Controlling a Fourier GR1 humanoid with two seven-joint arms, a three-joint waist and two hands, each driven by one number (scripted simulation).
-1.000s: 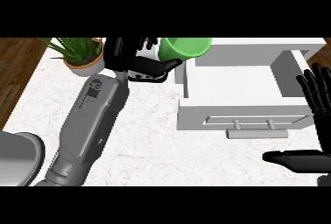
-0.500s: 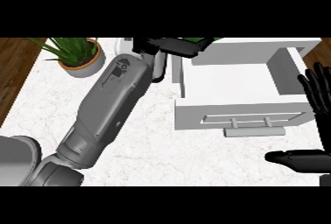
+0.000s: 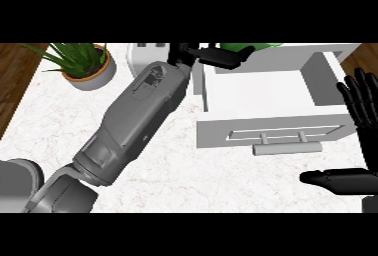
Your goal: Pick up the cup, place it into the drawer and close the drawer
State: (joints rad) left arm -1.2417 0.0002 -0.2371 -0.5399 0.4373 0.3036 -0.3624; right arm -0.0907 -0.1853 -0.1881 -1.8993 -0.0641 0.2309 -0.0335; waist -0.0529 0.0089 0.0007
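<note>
The green cup (image 3: 247, 47) shows at the top edge, over the far rim of the open white drawer (image 3: 262, 95). My left hand (image 3: 214, 54) is curled round it and hides most of it; the grey forearm stretches from the lower left up to it. The drawer is pulled out, with its handle (image 3: 286, 148) on the front panel facing me. At the right edge my right hand (image 3: 362, 105) rests open beside the drawer, fingers up and thumb low.
A potted plant (image 3: 81, 62) stands at the back left of the marble counter (image 3: 170, 170). A white appliance (image 3: 148, 54) sits behind the left forearm. Dark wood floor shows past the counter's left edge.
My left arm has reached farther right and away from me, carrying the cup from beside the drawer's left wall to over its far rim. The right hand has stayed put.
</note>
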